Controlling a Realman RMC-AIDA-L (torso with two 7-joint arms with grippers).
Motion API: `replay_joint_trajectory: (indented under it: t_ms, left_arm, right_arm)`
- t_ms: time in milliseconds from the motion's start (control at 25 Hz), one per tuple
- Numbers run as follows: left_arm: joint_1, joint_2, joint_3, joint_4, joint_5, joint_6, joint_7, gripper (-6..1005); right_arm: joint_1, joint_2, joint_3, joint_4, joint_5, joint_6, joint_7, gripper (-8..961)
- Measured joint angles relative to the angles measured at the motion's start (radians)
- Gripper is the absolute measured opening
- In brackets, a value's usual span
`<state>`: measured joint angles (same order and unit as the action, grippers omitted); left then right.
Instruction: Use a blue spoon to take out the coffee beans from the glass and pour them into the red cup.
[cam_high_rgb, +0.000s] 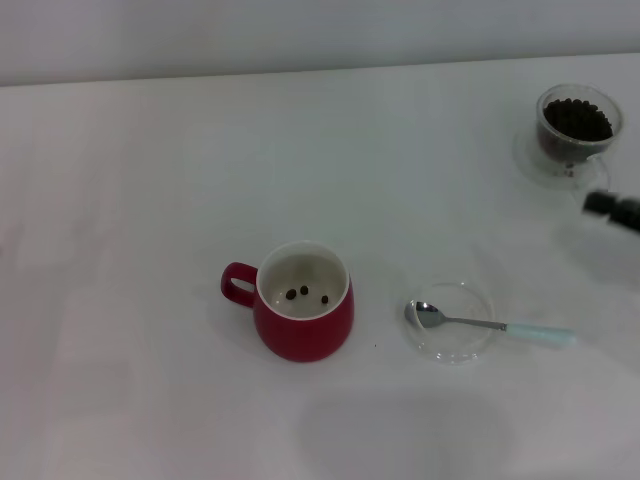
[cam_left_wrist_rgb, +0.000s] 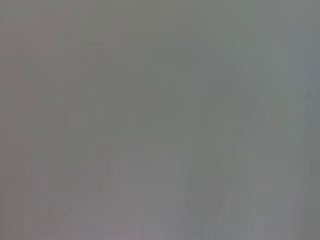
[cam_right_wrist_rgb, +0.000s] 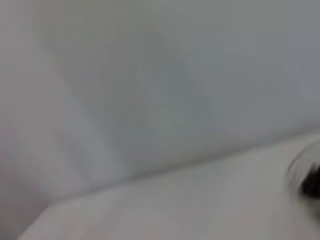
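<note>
In the head view the red cup (cam_high_rgb: 300, 315) stands at the middle of the table with three coffee beans (cam_high_rgb: 303, 292) on its white inside. The blue spoon (cam_high_rgb: 490, 325) lies to its right, metal bowl resting in a flat clear saucer (cam_high_rgb: 452, 321), pale blue handle pointing right. The glass (cam_high_rgb: 577, 125), full of dark beans, stands at the far right on another clear saucer. A dark tip of my right gripper (cam_high_rgb: 612, 209) shows at the right edge, just in front of the glass. My left gripper is out of view.
The white table (cam_high_rgb: 150, 200) meets a pale wall at the back. The right wrist view shows a table edge and a dark blurred patch (cam_right_wrist_rgb: 310, 185) beside a rim. The left wrist view shows only grey.
</note>
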<state>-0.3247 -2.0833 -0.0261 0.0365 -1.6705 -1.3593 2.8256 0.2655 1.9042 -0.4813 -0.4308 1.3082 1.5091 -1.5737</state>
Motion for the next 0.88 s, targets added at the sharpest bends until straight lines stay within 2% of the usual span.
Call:
replay_joint_trajectory:
  t_ms: [120,200,240,280,320,360,600,720,880]
  left_arm:
    - [0.0,0.0,0.0,0.0,0.0,0.0,0.0,873]
    - [0.0,0.0,0.0,0.0,0.0,0.0,0.0,873]
    - [0.0,0.0,0.0,0.0,0.0,0.001,0.0,873]
    - [0.0,0.0,0.0,0.0,0.0,0.003,0.0,873]
    - [0.0,0.001,0.0,0.0,0.0,0.005,0.0,873]
    - [0.0,0.001,-0.002,0.0,-0.002,0.008,0.0,873]
    - [-0.009,0.002,-0.011,0.003,-0.034,0.02,0.0,873]
    - [-0.016,0.002,-0.012,0.002,-0.076,0.021,-0.001,873]
    - [-0.023,0.001,-0.012,0.001,-0.115,0.01,-0.001,873]
  right_arm:
    - [-0.007,0.022,0.176,0.011,0.001,-0.002,-0.107,201]
    - [-0.009,0.05,0.335,0.028,0.001,-0.012,-0.184,200]
    - [-0.008,0.076,0.482,0.051,0.002,-0.028,-0.272,200]
    - [-0.007,0.083,0.541,0.067,0.002,-0.032,-0.322,200]
    - [-0.007,0.083,0.541,0.067,0.002,-0.032,-0.322,199]
    - [-0.006,0.089,0.599,0.089,0.003,-0.036,-0.389,199]
    - [0.003,0.094,0.808,0.292,0.034,-0.08,-0.887,197]
    - [0.015,0.097,0.851,0.369,0.074,-0.108,-1.14,196]
    - [0.049,0.098,0.874,0.389,0.103,-0.156,-1.294,195]
